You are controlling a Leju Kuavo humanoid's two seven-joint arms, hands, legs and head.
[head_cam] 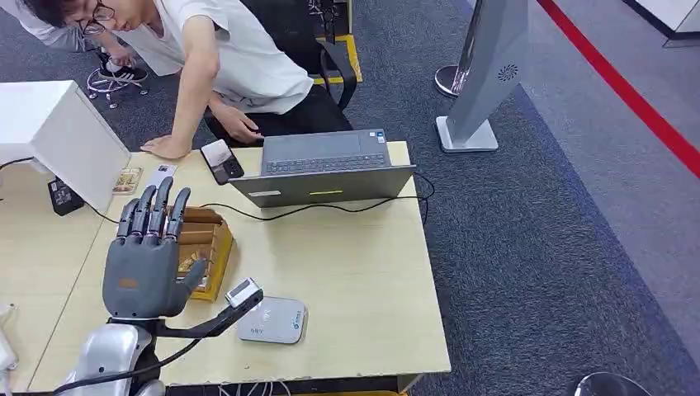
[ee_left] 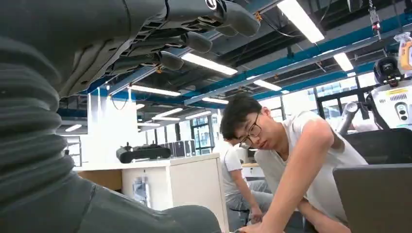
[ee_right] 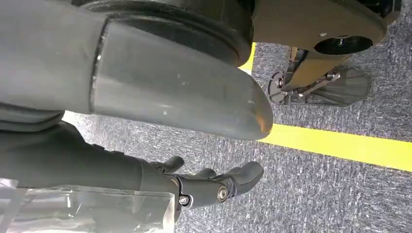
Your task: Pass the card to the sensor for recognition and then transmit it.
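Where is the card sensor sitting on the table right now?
In the head view the grey sensor lies near the table's front edge, just right of the raised left hand and the wooden box.

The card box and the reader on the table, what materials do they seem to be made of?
The card box looks like unpainted wood: tan-brown, with plain flat walls and slotted dividers. The reader looks like smooth matte plastic, light grey with rounded corners and a small printed mark, though the finish is hard to judge.

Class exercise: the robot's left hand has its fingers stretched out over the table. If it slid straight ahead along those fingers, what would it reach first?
Probably the man's arm at the table's far edge, though depth is unclear; the left hand hovers over the wooden card holder.
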